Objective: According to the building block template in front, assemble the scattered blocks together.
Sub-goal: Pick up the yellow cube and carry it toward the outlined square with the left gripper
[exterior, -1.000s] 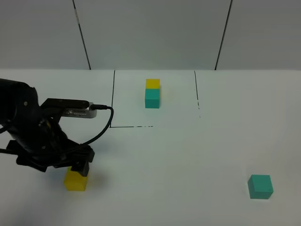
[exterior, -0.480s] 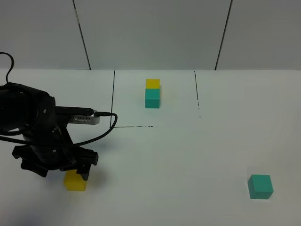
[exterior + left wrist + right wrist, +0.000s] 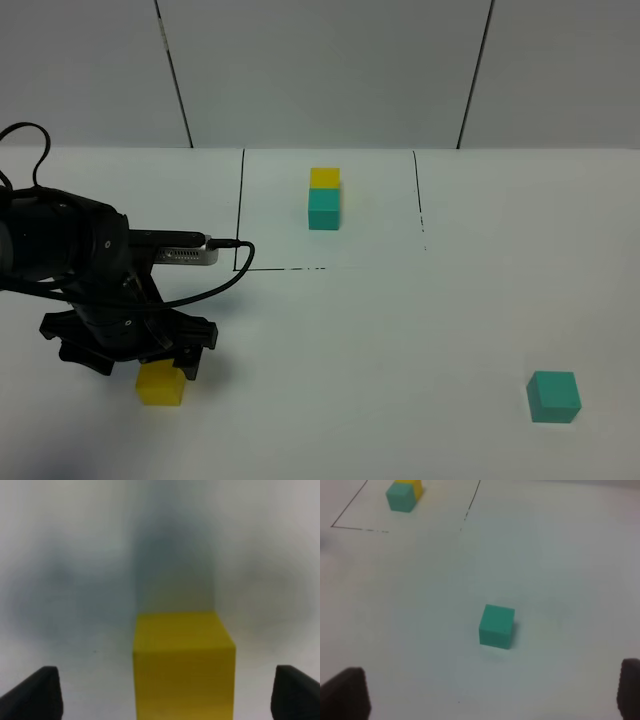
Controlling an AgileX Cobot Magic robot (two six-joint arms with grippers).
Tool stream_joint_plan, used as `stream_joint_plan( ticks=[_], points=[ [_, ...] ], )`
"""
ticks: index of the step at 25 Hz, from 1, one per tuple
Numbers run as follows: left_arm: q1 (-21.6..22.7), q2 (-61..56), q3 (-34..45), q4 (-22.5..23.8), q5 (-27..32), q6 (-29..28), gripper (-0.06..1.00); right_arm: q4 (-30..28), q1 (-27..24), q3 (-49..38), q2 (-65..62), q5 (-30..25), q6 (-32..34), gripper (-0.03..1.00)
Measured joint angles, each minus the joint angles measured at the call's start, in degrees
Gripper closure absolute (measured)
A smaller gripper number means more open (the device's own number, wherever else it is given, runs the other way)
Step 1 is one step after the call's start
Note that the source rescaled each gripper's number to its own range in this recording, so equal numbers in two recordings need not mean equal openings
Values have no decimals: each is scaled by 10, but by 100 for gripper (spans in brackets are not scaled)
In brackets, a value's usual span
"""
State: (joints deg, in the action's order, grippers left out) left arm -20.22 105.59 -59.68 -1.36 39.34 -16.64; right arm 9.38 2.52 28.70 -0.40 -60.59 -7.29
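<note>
Left wrist view has the yellow cube (image 3: 184, 665) sitting flat on the table (image 3: 420, 330), its faces square to the camera. The left gripper (image 3: 164, 694) is spread wide, one finger on each side of the cube and neither touching it. The cube lies a little nearer one finger than the other.

The step in hand looks like the grasp of this cube. To do it well, the arm should shift sideways until the cube is centred between the fingers. It should then come low enough for the pads to meet the side faces around mid-height. Closing off-centre would likely push the cube or twist it. A flat, square pinch will keep its faces aligned for joining later.

From the high camera the cube is at the near left of the table, with the gripper's body covering its top edge. How much height is left to descend cannot be told.

The teal cube (image 3: 554, 396) lies well apart, at the near right. The right gripper (image 3: 487, 695) is held away from it with its fingers spread and empty.

The template (image 3: 324, 199) stands at the far middle inside a marked outline (image 3: 240, 210), yellow behind teal and touching. The loose pair should probably end up in that same order.
</note>
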Motion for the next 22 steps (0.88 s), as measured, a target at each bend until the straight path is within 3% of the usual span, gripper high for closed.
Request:
stream_joint_plan(
  ticks=[18, 22],
  points=[
    [0, 33, 0, -13, -11, -2, 11, 0, 0, 0, 0, 0, 0, -3],
    [0, 33, 0, -13, -12, -2, 20, 0, 0, 0, 0, 0, 0, -3]
  ],
)
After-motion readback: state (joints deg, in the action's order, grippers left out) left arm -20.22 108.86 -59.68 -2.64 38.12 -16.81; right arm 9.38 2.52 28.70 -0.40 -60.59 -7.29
